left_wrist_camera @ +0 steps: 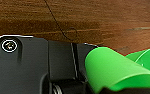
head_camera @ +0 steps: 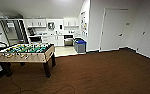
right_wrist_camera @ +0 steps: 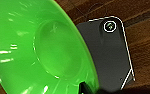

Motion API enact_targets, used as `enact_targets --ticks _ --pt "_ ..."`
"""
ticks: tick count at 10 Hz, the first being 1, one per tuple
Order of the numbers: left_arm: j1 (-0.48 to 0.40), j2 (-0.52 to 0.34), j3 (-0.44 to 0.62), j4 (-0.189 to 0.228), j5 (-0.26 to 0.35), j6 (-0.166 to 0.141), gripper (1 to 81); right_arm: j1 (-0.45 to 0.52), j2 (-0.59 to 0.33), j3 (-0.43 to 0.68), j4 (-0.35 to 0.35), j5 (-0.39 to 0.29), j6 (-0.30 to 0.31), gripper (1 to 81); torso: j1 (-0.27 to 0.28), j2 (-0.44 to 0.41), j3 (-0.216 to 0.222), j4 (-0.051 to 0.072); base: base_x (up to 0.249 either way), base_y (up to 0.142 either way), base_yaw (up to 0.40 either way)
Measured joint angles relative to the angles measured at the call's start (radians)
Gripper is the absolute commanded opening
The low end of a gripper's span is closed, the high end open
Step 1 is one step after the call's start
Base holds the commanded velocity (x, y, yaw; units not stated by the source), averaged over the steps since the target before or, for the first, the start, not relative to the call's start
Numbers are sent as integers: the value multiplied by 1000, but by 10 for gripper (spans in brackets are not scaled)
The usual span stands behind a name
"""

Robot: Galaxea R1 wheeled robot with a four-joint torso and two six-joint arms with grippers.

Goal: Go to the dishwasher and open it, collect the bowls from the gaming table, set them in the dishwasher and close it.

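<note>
Ahead, in the head view, the football table [head_camera: 26,51] stands at the left on brown carpet [head_camera: 98,72], the kitchen far behind. By my left wrist, a green bowl [left_wrist_camera: 111,70]. By my right wrist, another green bowl [right_wrist_camera: 38,47]. Whether my grippers are clenched, I cannot tell.

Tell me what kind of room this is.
Probably an office break room: a table-football table stands on brown carpet, and a kitchenette with white cabinets and a recycling bin sits at the back.
</note>
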Motion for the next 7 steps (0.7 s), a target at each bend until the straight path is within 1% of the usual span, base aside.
enact_targets --ticks 3,7 --pt "16 0 0 0 2 0 10 -11 -5 -1 0 0 1 10 -2 -1 0 0 94 0 0" --pt "3 1 0 0 -2 0 10 -7 -5 -1 0 1 0 10 -1 0 0 0 115 0 0"
